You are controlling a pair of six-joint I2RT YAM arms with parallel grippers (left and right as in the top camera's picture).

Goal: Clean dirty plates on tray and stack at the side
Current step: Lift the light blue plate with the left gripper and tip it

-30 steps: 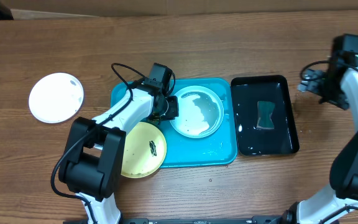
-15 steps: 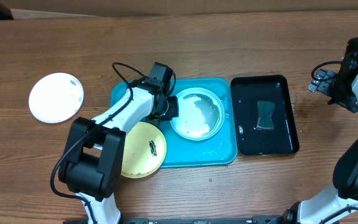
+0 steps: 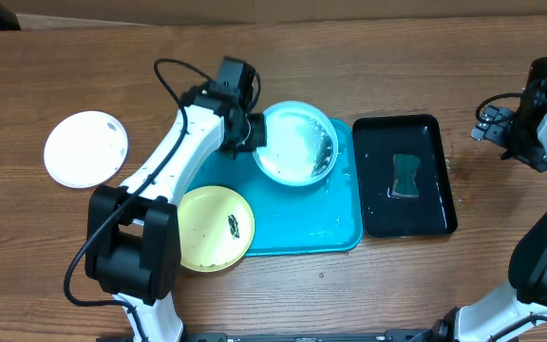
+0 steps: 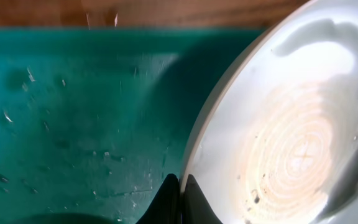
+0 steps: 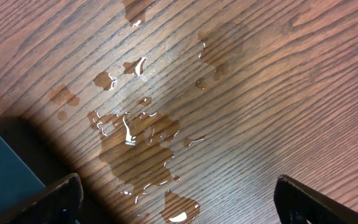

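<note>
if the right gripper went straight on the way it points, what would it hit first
Probably the wet wooden table: the right gripper, fingers open, points down at a water puddle beside the black tray. Nothing else shows between, though depth is unclear.

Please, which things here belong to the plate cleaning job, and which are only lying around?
For the job:
- light blue plate, rim pinched in the left gripper
- white plate
- yellow-green plate, smeared
- turquoise tray

Lying about:
- black tray
- dark pad in it, perhaps for wiping
- spilled water
</note>
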